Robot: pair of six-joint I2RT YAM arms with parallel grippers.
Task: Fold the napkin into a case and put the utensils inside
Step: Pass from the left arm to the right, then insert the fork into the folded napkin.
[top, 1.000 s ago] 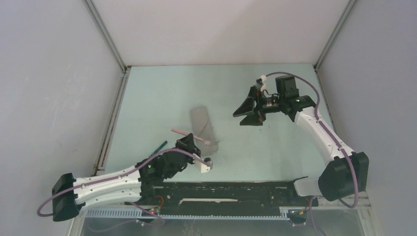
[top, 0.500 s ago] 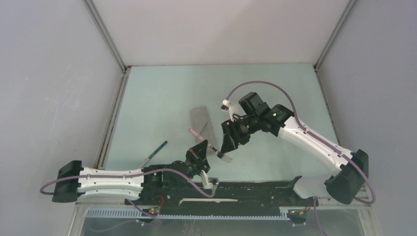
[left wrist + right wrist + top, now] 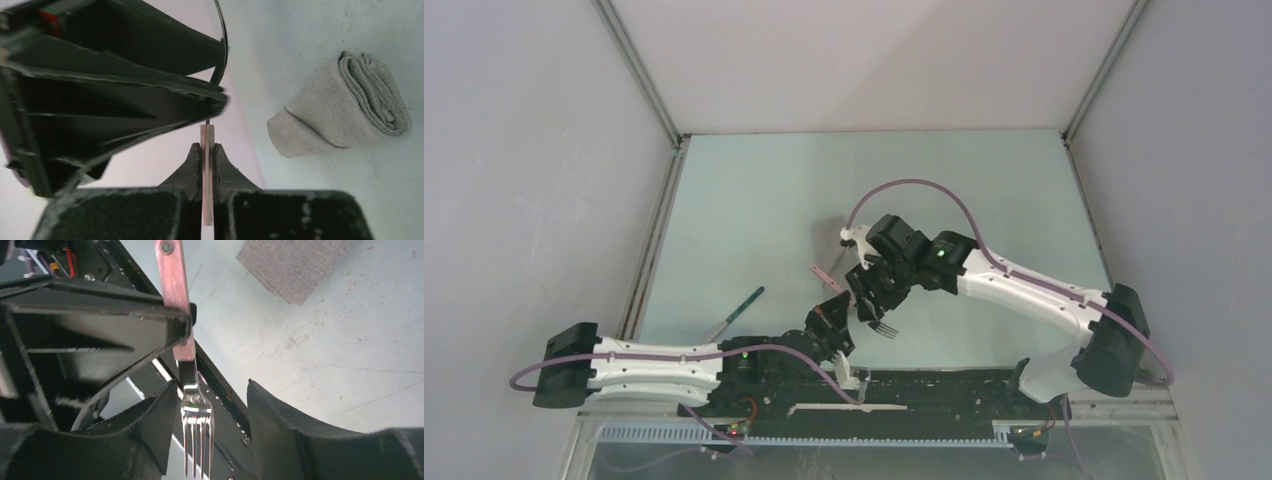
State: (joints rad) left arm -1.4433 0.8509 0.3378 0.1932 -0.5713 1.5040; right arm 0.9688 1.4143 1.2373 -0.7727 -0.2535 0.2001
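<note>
Slim pink-handled fork [image 3: 195, 412], shiny steel tines; coarse-woven, layered grey napkin [image 3: 345, 110]

Fork [image 3: 195, 410] shows silver tines, pink handle. Case [image 3: 345, 110]: light grey, fine woven texture. Table [image 3: 744, 200]: pale green. Utensil [image 3: 738, 311], left of top view: dark green handle.

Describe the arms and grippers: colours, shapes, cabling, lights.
Both arms match: the left arm and right arm have white tapered links, bulky black joint housings, and a mauve cable running along each. A small green light glows near each wrist. The left gripper and right gripper are matte black, each with two wedge-shaped fingers.
</note>
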